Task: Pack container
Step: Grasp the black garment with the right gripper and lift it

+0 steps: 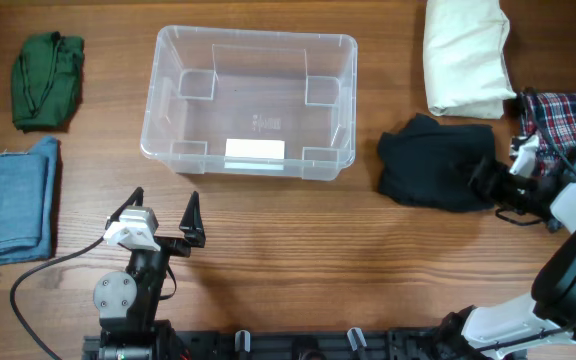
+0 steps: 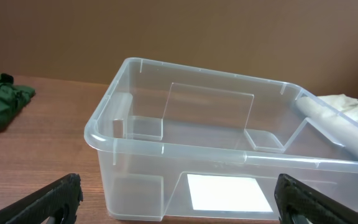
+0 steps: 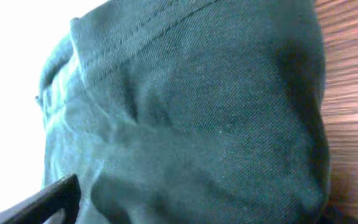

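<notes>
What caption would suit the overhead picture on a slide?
Empty clear container mid-table, folded clothes around it; right end effector at the dark garment.

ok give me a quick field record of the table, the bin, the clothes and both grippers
container: clear rectangular plastic bin, empty, white label on base
left of it: folded green cloth; folded blue denim
right of it: folded cream cloth; dark crumpled garment; red plaid cloth
left gripper: open, empty, facing the bin
right gripper: open, at the dark garment's right edge

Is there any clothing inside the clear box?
No, the box is empty; only its white label shows on the base.
</notes>
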`<state>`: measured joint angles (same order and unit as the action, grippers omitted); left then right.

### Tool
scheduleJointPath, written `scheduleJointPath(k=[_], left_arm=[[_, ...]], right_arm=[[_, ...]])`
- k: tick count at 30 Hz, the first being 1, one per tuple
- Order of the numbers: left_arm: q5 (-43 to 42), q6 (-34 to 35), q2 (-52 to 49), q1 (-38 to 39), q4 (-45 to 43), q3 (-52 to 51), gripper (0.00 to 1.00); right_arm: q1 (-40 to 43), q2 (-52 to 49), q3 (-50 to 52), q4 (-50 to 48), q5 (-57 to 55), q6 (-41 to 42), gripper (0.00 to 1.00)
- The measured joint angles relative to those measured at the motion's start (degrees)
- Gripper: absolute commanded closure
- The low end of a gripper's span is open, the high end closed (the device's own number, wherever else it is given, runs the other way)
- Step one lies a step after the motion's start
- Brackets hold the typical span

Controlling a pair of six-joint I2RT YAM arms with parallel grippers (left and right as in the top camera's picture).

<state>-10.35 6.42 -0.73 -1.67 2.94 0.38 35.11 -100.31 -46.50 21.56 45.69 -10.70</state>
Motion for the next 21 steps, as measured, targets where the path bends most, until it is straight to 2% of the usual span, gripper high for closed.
scheduleJointPath(k=[1, 2, 5, 7, 9, 10, 21], left_arm=[[0.0, 0.0, 0.0, 0.0, 0.0, 0.0, 0.0], [0.0, 0.0, 0.0, 0.0, 0.0, 0.0, 0.0], [0.0, 0.0, 0.0, 0.0, 0.0, 0.0, 0.0], [0.0, 0.0, 0.0, 0.0, 0.0, 0.0, 0.0], [0.0, 0.0, 0.0, 0.0, 0.0, 0.0, 0.0], [0.0, 0.0, 0.0, 0.0, 0.0, 0.0, 0.0], [0.0, 0.0, 0.0, 0.0, 0.0, 0.0, 0.0]], right_arm=[[-0.4, 0.0, 0.1, 0.0, 0.1, -0.1, 0.51], [-0.8, -0.1, 0.3, 0.0, 0.2, -0.2, 0.58], [-1.2, -0.3, 0.3, -0.4, 0.8, 0.0, 0.64], [-1.2, -0.3, 0.3, -0.7, 0.9, 0.0, 0.75], [-1.2, -0.4, 0.3, -0.9, 1.0, 0.5, 0.92], [-1.2, -0.4, 0.3, -0.9, 1.2, 0.5, 0.96], [-1.2, -0.3, 0.3, -0.6, 3.9, 1.7, 0.96]])
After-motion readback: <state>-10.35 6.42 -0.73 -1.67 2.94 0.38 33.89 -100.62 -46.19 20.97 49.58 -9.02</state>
